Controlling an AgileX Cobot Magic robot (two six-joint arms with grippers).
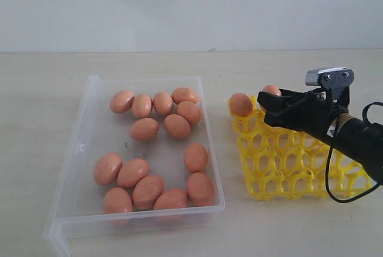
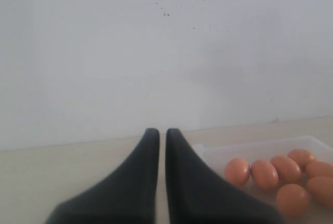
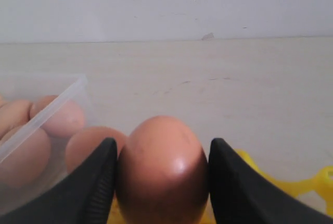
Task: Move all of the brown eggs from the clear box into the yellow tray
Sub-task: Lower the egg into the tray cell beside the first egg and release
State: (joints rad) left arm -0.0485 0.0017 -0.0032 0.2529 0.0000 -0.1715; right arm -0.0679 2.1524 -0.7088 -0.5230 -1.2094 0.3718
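**A:** How much open room is showing around the edges?

**B:** Pale worktop (image 1: 48,72) is lying open on every side of the clear box (image 1: 158,152). A bare strip is separating the box from the yellow tray (image 1: 258,192) on its right.

**A:** How are the eggs looking?

**B:** The brown eggs (image 1: 144,129) are showing smooth, oval and orange-brown. Seven are clustering at the box's far end and seven at its near end, with bare floor between.

**A:** And the tray?

**B:** A first egg (image 1: 241,104) is sitting in its far left corner cup. The right end effector (image 3: 162,148) is gripping a second egg (image 3: 161,182) between both fingers at the tray's far edge, just right of the first. The left end effector (image 2: 162,130) is holding nothing, with its fingers nearly touching.
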